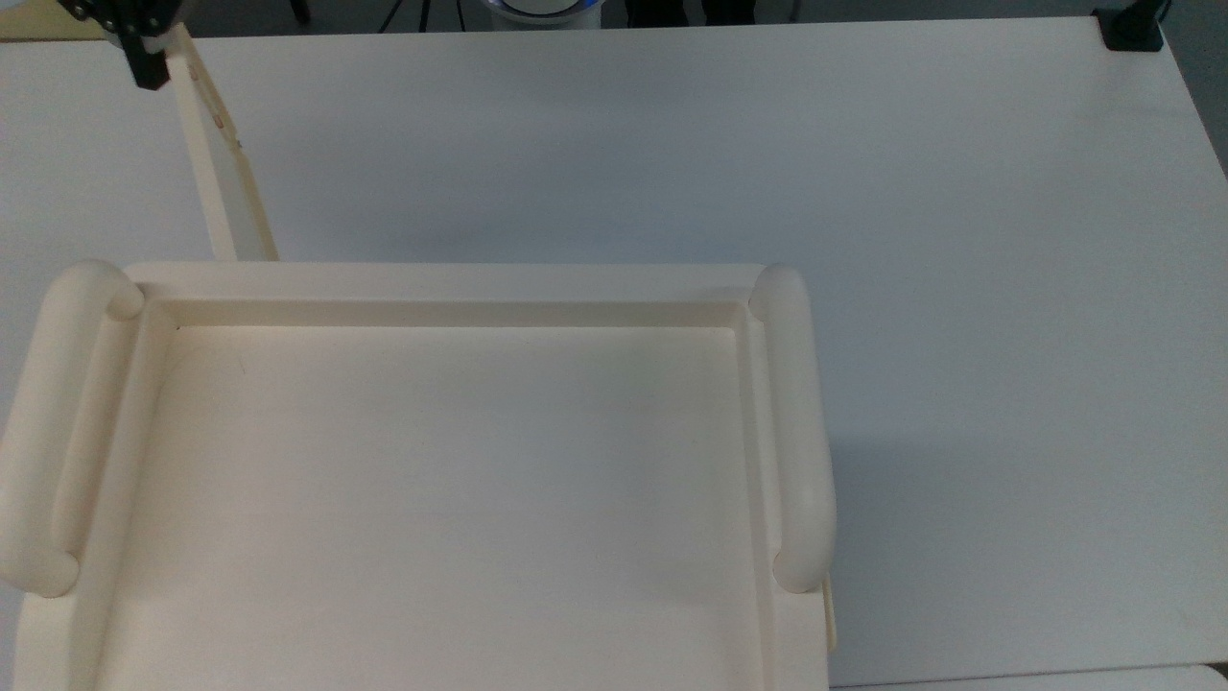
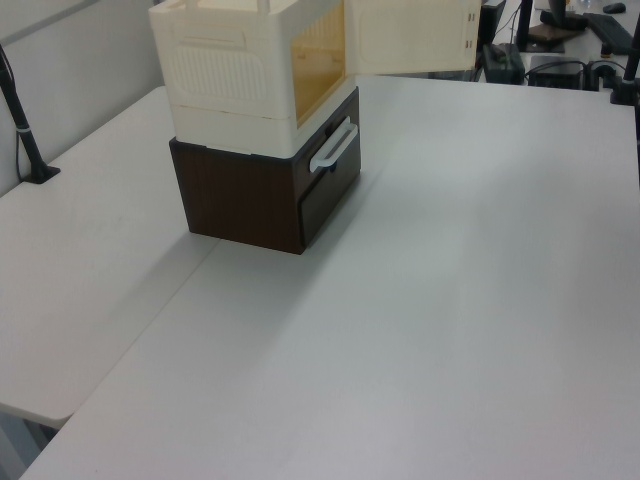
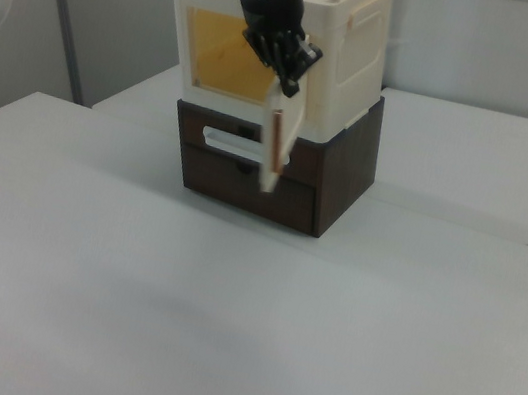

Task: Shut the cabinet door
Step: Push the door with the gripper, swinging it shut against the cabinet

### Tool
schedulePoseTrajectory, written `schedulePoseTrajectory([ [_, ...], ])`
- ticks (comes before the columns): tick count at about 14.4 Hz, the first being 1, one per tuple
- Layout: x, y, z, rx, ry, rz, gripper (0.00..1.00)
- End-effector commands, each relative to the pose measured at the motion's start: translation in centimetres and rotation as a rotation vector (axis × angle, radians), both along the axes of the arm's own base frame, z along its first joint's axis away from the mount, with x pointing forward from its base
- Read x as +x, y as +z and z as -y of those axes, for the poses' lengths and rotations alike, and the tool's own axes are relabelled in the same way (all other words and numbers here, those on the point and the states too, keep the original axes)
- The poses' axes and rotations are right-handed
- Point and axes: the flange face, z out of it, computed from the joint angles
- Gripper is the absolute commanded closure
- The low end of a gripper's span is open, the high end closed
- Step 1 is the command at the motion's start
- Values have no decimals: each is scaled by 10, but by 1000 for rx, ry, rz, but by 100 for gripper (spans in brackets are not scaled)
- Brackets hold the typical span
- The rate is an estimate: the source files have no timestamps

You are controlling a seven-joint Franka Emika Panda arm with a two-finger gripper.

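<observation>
The thin cream-coloured cabinet door (image 1: 223,163) stands wide open from the cream plastic cabinet (image 1: 432,480), the black gripper (image 1: 146,59) at its free edge — fingers shut on nothing — so a glancing push may slip off.

Even, bright overhead light — soft shadows on table (image 1: 959,288), focus perhaps slightly soft.

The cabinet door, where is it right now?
The cabinet door stands swung open off the cabinet at the top view's upper left, with the tool at its free edge.
</observation>
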Motion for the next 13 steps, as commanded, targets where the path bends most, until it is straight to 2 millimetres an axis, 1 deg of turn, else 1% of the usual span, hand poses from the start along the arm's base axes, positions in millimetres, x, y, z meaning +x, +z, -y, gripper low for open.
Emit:
schedulePoseTrajectory([
  [1, 10, -2, -60, 128, 72, 34, 100],
  [2, 15, -3, -77, 155, 61, 33, 100],
  [3, 18, -2, -85, 166, 38, 47, 100],
  [6, 21, -6, -85, 173, 16, 57, 100],
  [7, 27, -10, -85, 171, 14, 71, 100],
  [8, 32, -14, -89, 170, 17, 79, 100],
  [9, 37, -16, -98, 165, 30, 97, 100],
  [11, 46, -17, -105, 157, 34, 146, 100],
  [12, 59, -26, -126, 148, 61, 165, 100],
  [13, 65, -29, -138, 140, 76, 191, 100],
])
